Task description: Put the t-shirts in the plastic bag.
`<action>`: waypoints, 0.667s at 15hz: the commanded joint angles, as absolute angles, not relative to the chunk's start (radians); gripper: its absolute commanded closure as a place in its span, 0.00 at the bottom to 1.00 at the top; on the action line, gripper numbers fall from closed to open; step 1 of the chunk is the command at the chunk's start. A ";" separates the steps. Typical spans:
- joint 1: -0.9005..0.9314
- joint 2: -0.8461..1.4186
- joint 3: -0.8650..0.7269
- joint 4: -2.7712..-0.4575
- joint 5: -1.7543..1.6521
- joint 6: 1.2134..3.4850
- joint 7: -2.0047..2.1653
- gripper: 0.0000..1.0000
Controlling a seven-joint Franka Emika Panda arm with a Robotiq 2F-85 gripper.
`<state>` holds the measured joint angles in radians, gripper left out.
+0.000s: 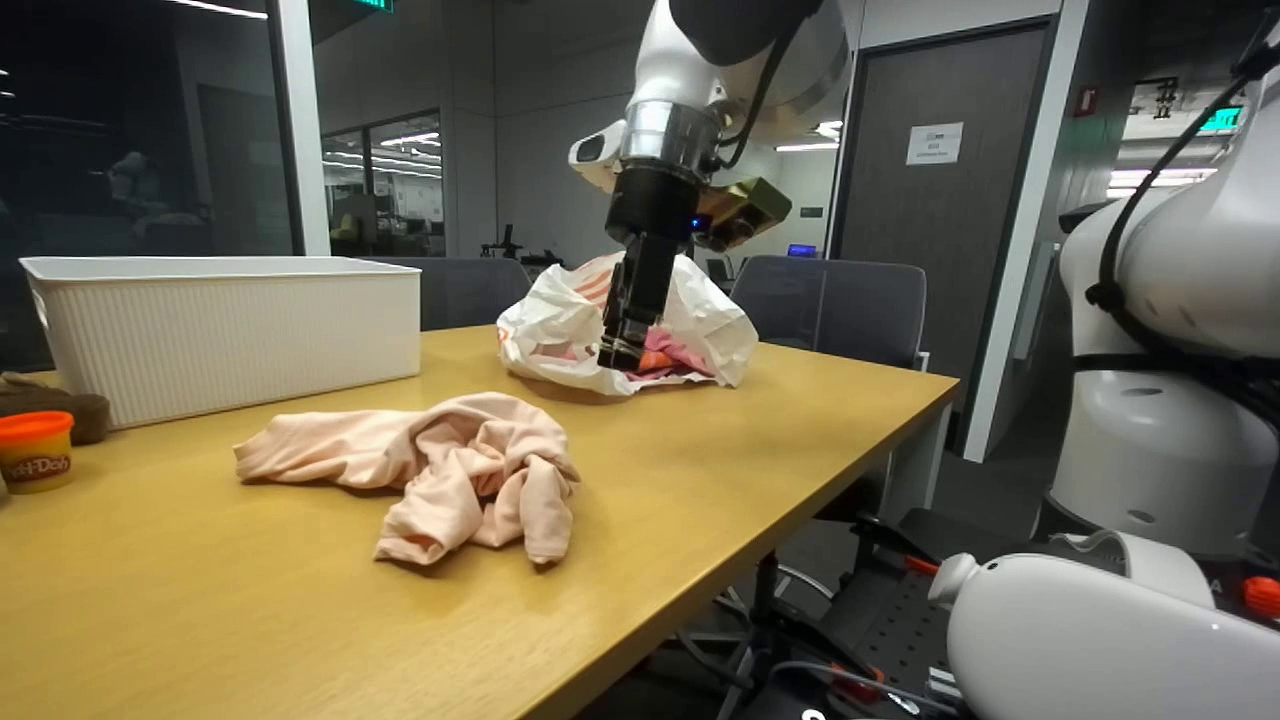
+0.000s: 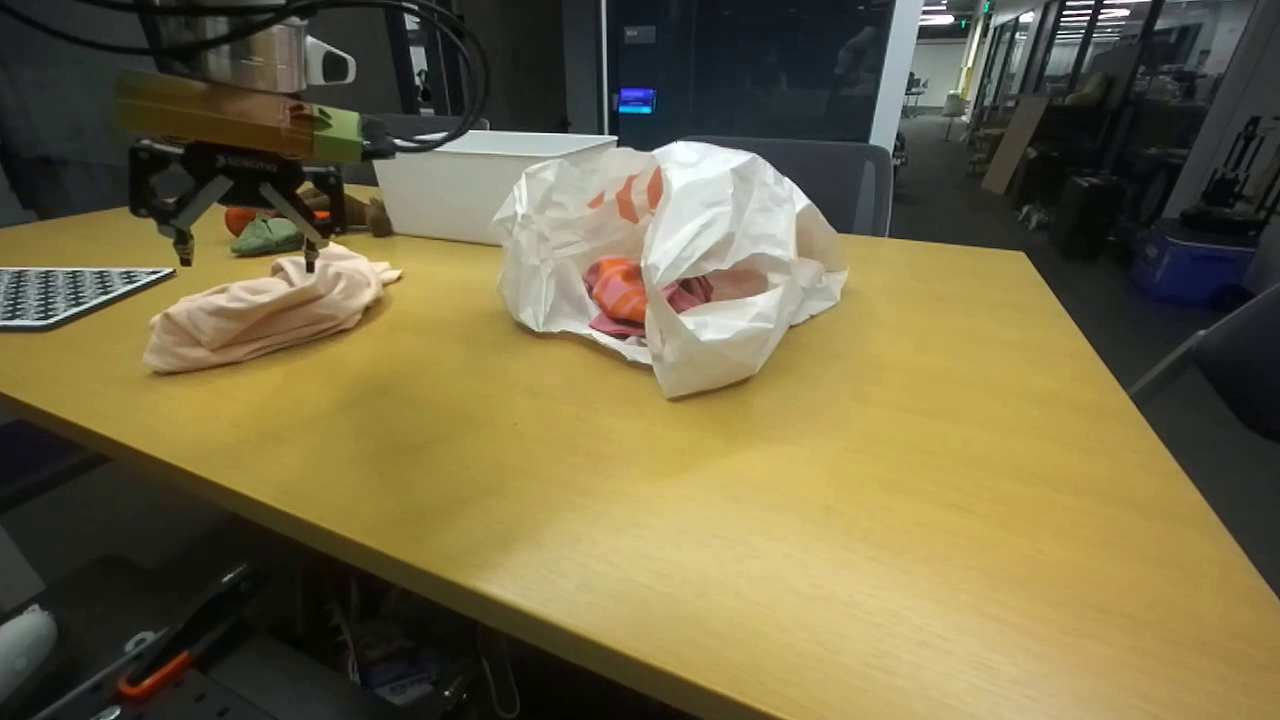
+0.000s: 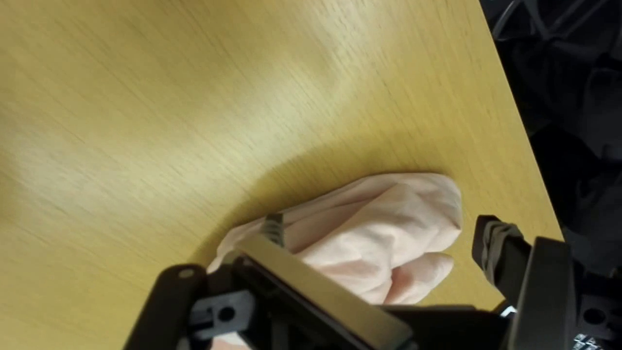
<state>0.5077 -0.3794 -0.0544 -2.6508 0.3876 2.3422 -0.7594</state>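
A crumpled peach t-shirt [image 1: 470, 470] lies on the table, in both exterior views and the wrist view. Above it hangs my gripper [image 2: 247, 255], pointing down; its fingers are spread wide. Seen from the wrist, the open gripper [image 3: 381, 236] has the peach cloth [image 3: 388, 223] below and between its fingertips, not gripped. One fingertip overlaps the cloth's left side; the other is over bare wood. Further along the table sits the white plastic bag [image 2: 720, 220], crinkled, its mouth gaping. Pink and orange cloth [image 2: 620, 290] shows inside it; how many t-shirts are in there I cannot tell.
A rigid white bin [image 1: 240, 340] stands at the back of the table. Near it are a Play-Doh tub [image 1: 35, 455] and a green object [image 2: 268, 237]. A black-and-white patterned board [image 2: 70, 295] lies beside the peach t-shirt. The table edge [image 3: 515, 112] runs close by the cloth.
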 commanded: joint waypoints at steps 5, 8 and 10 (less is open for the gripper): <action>0.500 -0.157 0.127 -2.581 0.539 2.621 -0.766 0.00; 0.475 -0.066 0.192 -2.586 0.453 2.811 -0.736 0.00; 0.452 -0.020 0.214 -2.597 0.397 2.894 -0.715 0.00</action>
<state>0.4970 -0.0977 0.1709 -2.6086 0.4723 2.7770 -0.7532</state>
